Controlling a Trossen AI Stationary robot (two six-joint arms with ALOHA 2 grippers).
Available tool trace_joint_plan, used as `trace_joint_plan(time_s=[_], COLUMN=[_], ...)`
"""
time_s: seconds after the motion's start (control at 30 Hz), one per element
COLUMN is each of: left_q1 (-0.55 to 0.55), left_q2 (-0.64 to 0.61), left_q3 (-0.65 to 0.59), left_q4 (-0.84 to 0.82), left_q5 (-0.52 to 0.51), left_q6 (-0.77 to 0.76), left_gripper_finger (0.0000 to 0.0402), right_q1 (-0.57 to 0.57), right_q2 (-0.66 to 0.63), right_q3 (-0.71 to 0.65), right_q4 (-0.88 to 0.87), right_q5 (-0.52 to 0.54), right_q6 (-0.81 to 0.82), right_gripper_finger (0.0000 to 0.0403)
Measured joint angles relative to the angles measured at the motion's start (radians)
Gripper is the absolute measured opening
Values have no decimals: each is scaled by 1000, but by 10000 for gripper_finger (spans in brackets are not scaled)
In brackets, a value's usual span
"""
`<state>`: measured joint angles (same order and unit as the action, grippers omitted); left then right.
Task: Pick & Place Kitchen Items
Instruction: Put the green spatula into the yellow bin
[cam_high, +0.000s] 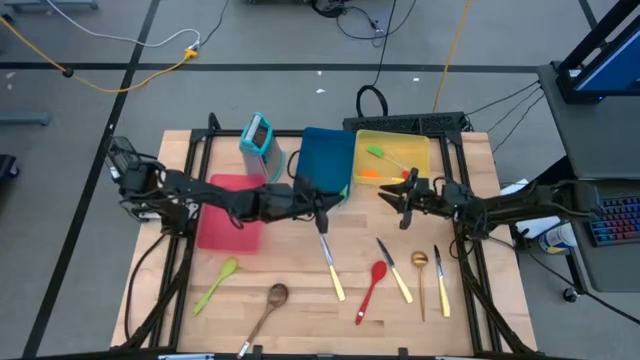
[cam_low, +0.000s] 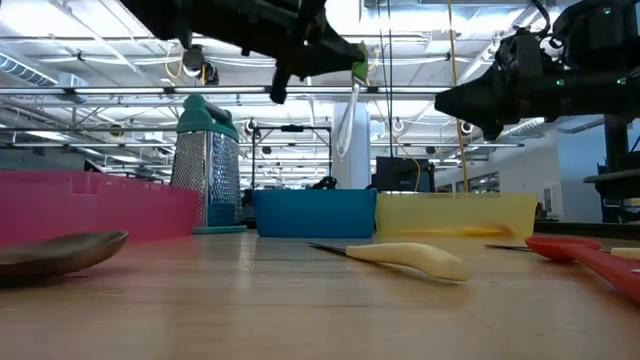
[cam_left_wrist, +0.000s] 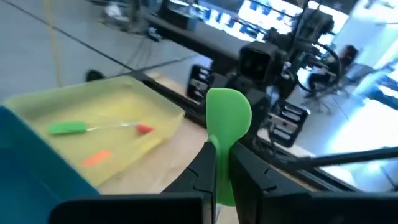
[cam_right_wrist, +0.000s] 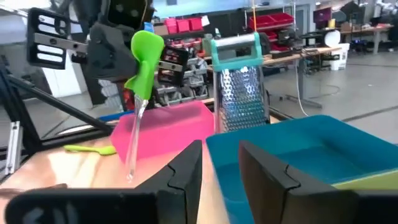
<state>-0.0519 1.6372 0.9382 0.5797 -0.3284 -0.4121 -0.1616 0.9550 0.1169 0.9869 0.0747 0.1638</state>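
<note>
- High view: the left gripper (cam_high: 322, 205) reaches to the table's middle, clamped on a green mini spatula (cam_high: 324, 222) whose clear handle hangs down toward the table. The right gripper (cam_high: 402, 192) hovers beside the yellow tray (cam_high: 392, 140), fingers parted and empty. On the wooden table (cam_high: 300, 290) lie a green spoon (cam_high: 217, 283), wooden spoon (cam_high: 266, 306), red spoon (cam_high: 371, 290) and cream-handled knife (cam_high: 331, 268).
- Low view: the spatula hangs upright, green blade up, well above the wood; an open-ceilinged workshop stretches behind.
- Left wrist view: the blade (cam_left_wrist: 227, 118) stands between the closed fingers.
- Right wrist view: the spatula (cam_right_wrist: 142, 74) hangs before the pink tray (cam_right_wrist: 168, 127), beside the grater-like holder (cam_right_wrist: 239, 84).
</note>
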Motion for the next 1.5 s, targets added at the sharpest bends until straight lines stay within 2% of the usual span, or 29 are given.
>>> trace_joint_plan(time_s=[0.1, 0.23, 0.43, 0.57, 0.7, 0.9, 1.2, 1.3, 1.47, 1.5], left_q1=[22, 27, 27, 27, 26, 24, 12, 12, 12, 12], left_q2=[37, 97, 182, 201, 201, 201, 199, 199, 198, 198], left_q3=[0, 0, 2, 7, 7, 7, 8, 8, 8, 8], left_q4=[32, 91, 261, 294, 296, 287, 249, 250, 251, 251], left_q5=[55, 67, 154, 159, 159, 159, 165, 165, 170, 169], left_q6=[11, 13, 52, 52, 52, 66, 75, 80, 99, 103], left_gripper_finger=[22, 24, 28, 29, 30, 30, 30, 31, 31, 31], right_q1=[0, 0, 0, 0, 0, 0, 0, 0, 0, 0], right_q2=[93, 216, 367, 443, 504, 552, 555, 555, 555, 555], right_q3=[0, 4, 72, 134, 176, 223, 237, 237, 236, 236], right_q4=[82, 234, 313, 310, 313, 321, 335, 340, 343, 343], right_q5=[2, -14, -194, -326, -341, -365, -395, -395, -403, -407], right_q6=[4, 15, 34, 41, 60, 54, 32, 26, 0, -11], right_gripper_finger=[100, 100, 100, 100, 100, 100, 98, 80, 22, 20])
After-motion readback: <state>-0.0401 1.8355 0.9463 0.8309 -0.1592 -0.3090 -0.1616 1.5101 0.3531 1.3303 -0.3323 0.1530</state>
